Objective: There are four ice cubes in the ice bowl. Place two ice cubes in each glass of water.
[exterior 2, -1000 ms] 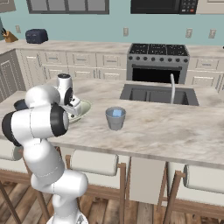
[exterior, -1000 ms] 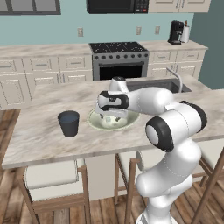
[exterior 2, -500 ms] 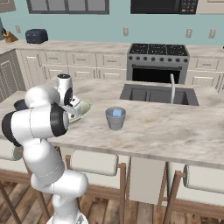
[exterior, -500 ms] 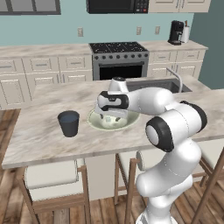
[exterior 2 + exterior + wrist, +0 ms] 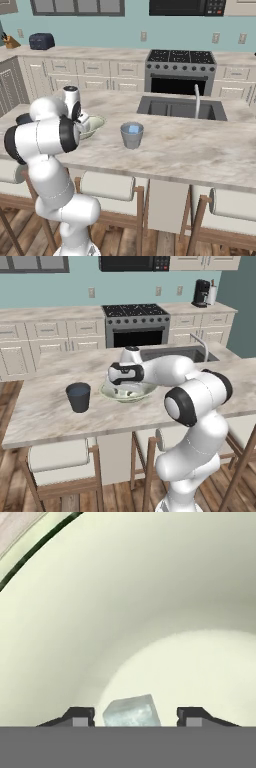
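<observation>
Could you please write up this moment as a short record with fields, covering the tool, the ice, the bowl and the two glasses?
tool: down inside the bowl, fingers either side of one ice cube, a gap on both sides
ice cube: on the bowl floor between the fingertips, not lifted
bowl: cream-green, on the island counter
dark glass: on the counter, apart from the bowl
grey glass: on the counter near the sink
sink: set in the counter

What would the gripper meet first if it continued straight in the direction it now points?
Most likely the inside of the ice bowl; the fingertips of the gripper would pass either side of the ice cube. Depth is hard to judge.
</observation>
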